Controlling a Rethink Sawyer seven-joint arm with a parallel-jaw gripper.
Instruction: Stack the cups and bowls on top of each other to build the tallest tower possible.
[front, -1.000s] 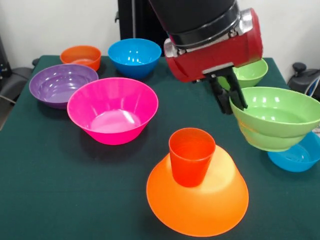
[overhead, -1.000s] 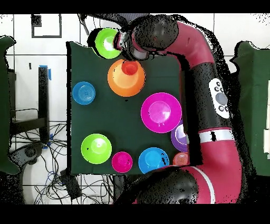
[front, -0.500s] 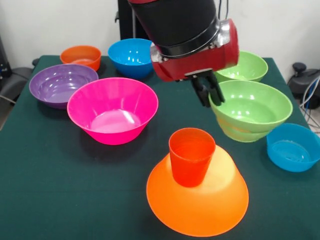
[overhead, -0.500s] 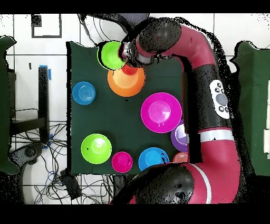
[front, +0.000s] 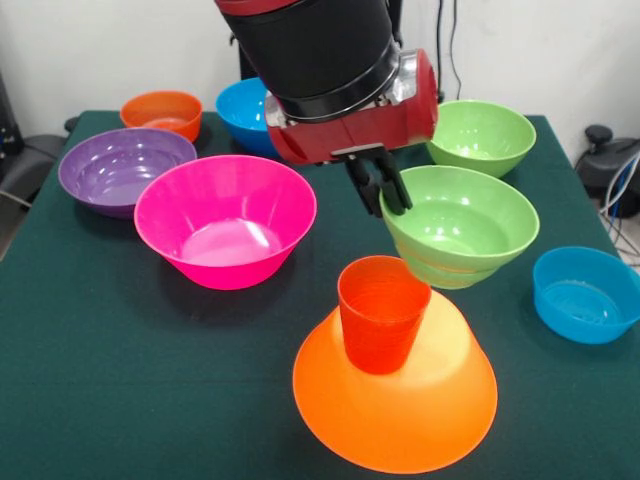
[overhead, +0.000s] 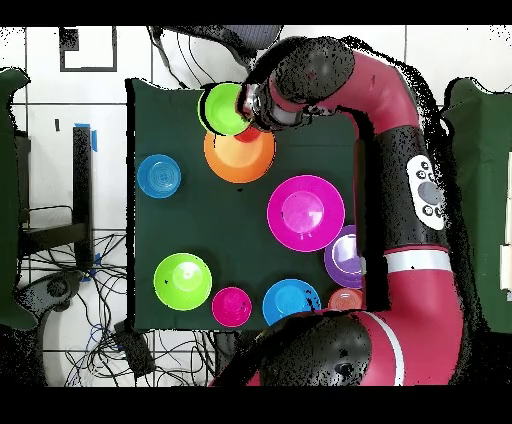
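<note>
End effector (front: 383, 187) clamped on green bowl (front: 462, 227) rim | bowl airborne beside orange-red cup (front: 382, 312) | no readable labels

The front view looks down at a slant across the green table (front: 120, 400), close in, facing the arm (front: 320, 60) that descends from above. The overhead view looks straight down from farther off, taking in the whole table (overhead: 180, 230) and surrounding floor. Both share the tabletop with its bowls.
</note>
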